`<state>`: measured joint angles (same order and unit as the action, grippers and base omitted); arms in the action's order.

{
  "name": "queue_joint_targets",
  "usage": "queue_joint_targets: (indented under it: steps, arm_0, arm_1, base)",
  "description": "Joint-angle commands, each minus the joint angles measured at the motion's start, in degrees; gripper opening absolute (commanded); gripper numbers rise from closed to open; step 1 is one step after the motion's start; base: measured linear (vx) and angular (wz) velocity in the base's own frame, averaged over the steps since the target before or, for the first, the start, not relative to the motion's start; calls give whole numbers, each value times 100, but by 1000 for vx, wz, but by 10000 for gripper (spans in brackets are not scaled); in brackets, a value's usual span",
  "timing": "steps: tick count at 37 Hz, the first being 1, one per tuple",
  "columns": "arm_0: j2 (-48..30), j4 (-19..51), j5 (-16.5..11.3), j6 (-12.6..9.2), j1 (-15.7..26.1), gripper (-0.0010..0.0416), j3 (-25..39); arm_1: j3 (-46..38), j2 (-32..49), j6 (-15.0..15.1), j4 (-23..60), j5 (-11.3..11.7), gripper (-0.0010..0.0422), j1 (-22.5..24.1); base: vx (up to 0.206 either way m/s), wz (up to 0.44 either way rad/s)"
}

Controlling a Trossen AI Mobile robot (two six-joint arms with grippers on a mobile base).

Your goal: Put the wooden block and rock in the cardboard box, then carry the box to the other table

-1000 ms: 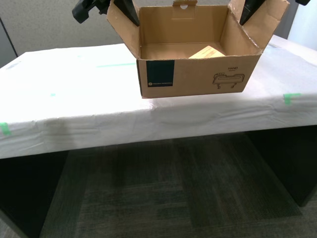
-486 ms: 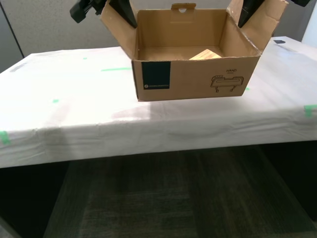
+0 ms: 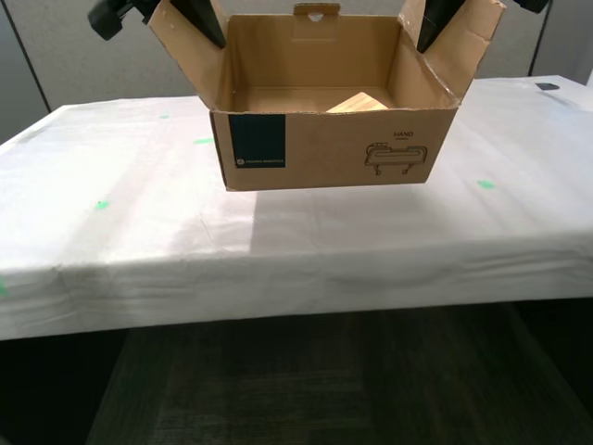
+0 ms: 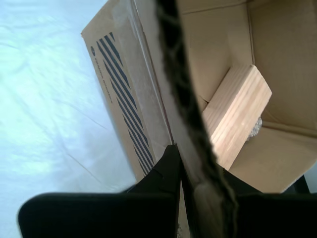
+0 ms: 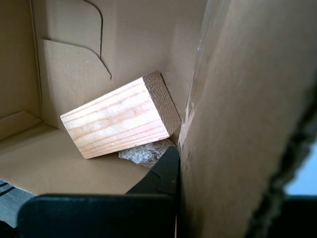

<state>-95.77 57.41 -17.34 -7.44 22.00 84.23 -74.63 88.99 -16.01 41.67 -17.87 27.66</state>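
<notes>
Exterior view: the cardboard box [image 3: 324, 153] hangs above the other table [image 3: 139, 232], its base apparently clear of the white cloth with a shadow beneath, printed side and blue label facing the camera. Its long axis runs across this view, open top upward. A dark arm reaches to each side flap, one at the exterior view's left and one at its right. A corner of the wooden block [image 3: 357, 102] shows inside, toward the exterior view's right. Second wrist view: my second gripper [image 4: 182, 186] is pressed onto the edge of a side flap, one dark jaw outside the wall and one inside, corrugated edge between them. The block lies tilted on the box floor, and a small grey bit of the rock [image 4: 254, 128] shows past its far end. First wrist view: my first gripper [image 5: 179, 171] pinches a side wall the same way; only the inner jaw is plain, so the clamp is judged from the wall running into it. The block leans in the corner by that wall, end grain toward it, long axis sloping down toward the middle of the floor, propped on the rock [image 5: 146, 152]. Handling judgement: corrugated flaps are light and bendy and could fold or tear under the load, so the hold belongs low on both flaps, kept level, since both loose items could slide.
</notes>
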Motion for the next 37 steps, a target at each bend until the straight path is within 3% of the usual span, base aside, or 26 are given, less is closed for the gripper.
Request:
queue_joint_targets:
  steps: [1,16,21,28,37]
  arm_0:
    - [4,-50,-122,109,13,-1,9]
    - [4,-337,-122,221,13,-1,9]
    - [4,-341,-122,280,13,-1,9]
    - [4,-376,-122,267,13,-1,9]
    - [-186,-728,-122,66,13,-1,44]
  arm_1:
    - [-9,-44,-9,-72,-35,-1,0]
    - [-9,-50,-540,-195,-28,-1,7]
    - [-9,-50,-551,-210,243,-1,7]
    - [-9,-13,-555,-243,243,-1,-33]
    - [-9,356,-428,-525,240,-1,-195]
  base:
    - [131,32]
    - [136,27]
    - [129,21]
    - [129,8]
    - [126,-6]
